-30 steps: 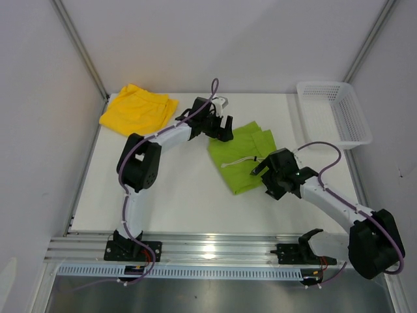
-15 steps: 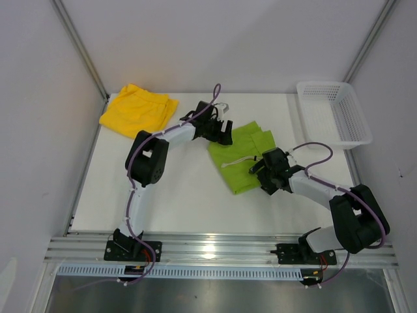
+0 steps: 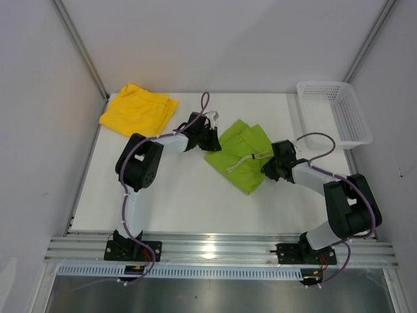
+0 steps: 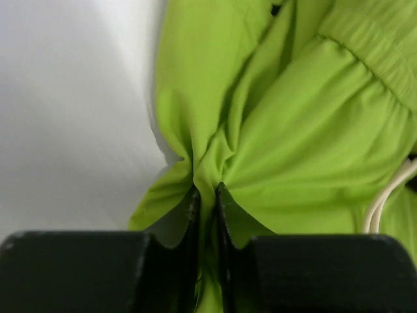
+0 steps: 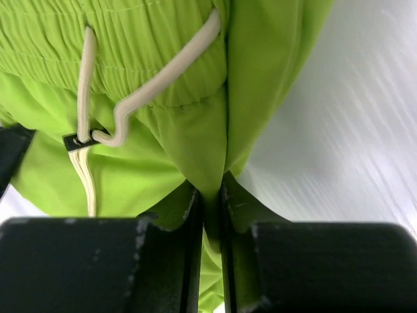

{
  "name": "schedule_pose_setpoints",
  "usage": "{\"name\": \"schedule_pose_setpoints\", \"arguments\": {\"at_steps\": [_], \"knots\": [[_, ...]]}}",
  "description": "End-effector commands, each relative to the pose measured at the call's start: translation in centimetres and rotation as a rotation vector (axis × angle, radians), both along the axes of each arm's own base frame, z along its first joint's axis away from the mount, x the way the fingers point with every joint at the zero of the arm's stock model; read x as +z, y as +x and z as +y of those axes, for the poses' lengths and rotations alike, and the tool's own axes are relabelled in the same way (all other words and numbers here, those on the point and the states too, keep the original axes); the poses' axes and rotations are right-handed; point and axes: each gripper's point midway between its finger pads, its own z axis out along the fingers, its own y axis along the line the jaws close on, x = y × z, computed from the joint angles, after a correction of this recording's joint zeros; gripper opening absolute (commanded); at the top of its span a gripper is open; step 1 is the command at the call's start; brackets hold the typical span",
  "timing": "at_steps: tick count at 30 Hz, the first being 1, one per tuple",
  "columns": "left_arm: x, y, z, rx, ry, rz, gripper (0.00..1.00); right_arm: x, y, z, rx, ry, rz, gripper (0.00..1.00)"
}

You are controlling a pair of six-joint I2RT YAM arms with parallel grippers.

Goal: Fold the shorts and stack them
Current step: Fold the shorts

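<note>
Now left gripper (image 3: pixel 208 141) and right gripper (image 3: pixel 269 168) clamp green shorts (image 3: pixel 240 154) at nine and four o'clock, mid-fold; lifting together likely follows.

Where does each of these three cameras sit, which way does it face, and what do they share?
Top external: above and behind, looking down on the table; both arms show whole, plus yellow shorts and basket.
Left wrist: faces along the left gripper, shut on a fold of the lime green shorts.
Right wrist: faces along the right gripper, shut on fabric beside the drawstring.
Shared: all three show the lime green shorts.
</note>
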Motion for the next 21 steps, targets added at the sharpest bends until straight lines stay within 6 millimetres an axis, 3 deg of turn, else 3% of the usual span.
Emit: {"name": "schedule_pose_setpoints", "arguments": {"at_steps": [1,2,3,4,5,8,9,10,11,12,13,14,15,17,21], "knots": [[1.0,-0.2,2.7,0.161,-0.035,-0.002,0.14,2.6,3.4,2.1,0.266,-0.008,-0.110,0.14],[3.0,-0.1,2.7,0.204,-0.084,-0.024,0.12,2.8,3.7,2.7,0.367,-0.035,-0.131,0.15],[0.3,-2.5,4.3,0.249,-0.050,0.037,0.13,2.4,3.7,3.6,0.438,-0.016,-0.120,0.18],[1.3,-2.2,4.3,0.308,-0.102,0.019,0.13,3.4,4.8,4.2,0.467,-0.018,-0.145,0.20],[0.1,-4.8,5.8,0.346,-0.094,0.054,0.13,3.4,5.0,4.4,0.519,-0.032,-0.151,0.22],[1.4,-5.8,6.9,0.470,-0.142,0.029,0.15,3.8,6.8,5.4,0.574,-0.032,-0.166,0.28],[0.7,-7.6,7.9,0.504,-0.108,0.030,0.15,3.9,7.2,5.7,0.603,-0.045,-0.177,0.35],[1.1,-8.1,7.9,0.522,-0.106,0.027,0.18,3.6,7.7,5.7,0.609,-0.046,-0.172,0.41],[0.0,-9.3,9.0,0.552,-0.049,0.042,0.21,4.4,8.4,6.3,0.630,-0.037,-0.197,0.49],[0.5,-9.6,9.0,0.559,-0.038,0.032,0.25,4.5,8.5,6.5,0.642,-0.036,-0.197,0.63],[0.5,-9.7,9.3,0.574,-0.031,0.037,0.43,4.6,8.7,6.6,0.643,-0.036,-0.199,0.68],[0.4,-9.9,9.5,0.572,-0.024,0.046,0.51,4.9,8.9,6.7,0.647,-0.030,-0.211,0.77],[0.7,-9.9,9.6,0.569,-0.027,0.046,0.63,5.1,8.9,7.0,0.653,-0.019,-0.222,0.79],[1.1,-9.8,9.7,0.557,-0.034,0.042,0.74,5.7,8.9,7.2,0.659,-0.001,-0.243,0.81],[2.8,-9.1,10.2,0.536,-0.100,0.031,0.86,5.8,8.7,7.5,0.685,0.059,-0.251,0.84]]}}
